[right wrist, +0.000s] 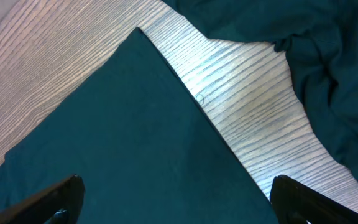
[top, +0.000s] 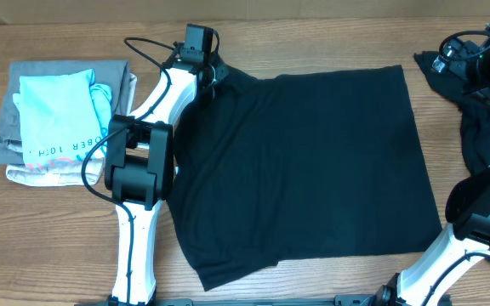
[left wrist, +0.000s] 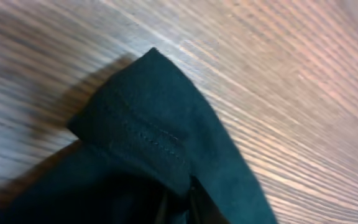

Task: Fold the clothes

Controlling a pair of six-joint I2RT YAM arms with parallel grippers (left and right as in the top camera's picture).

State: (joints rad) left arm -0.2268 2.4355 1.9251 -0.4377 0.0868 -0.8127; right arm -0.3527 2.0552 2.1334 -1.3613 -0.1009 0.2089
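Lettering on the light-blue shirt [top: 54, 115], which tops the grey and beige folded stack [top: 7, 110] at the left of the bench [top: 49, 246], reads partly "OBER 10TH", legible only from overhead. Only the left wrist view shows the stitched sleeve hem [left wrist: 148, 134] that the left gripper [left wrist: 178, 206] pinches, while the right wrist view shows the right gripper [right wrist: 182, 205] spread wide above a corner of the T-shirt [right wrist: 135, 155]. Plain and black, the T-shirt lies flat across the bench's middle, with a second black garment [top: 483, 127] crumpled near its right edge.
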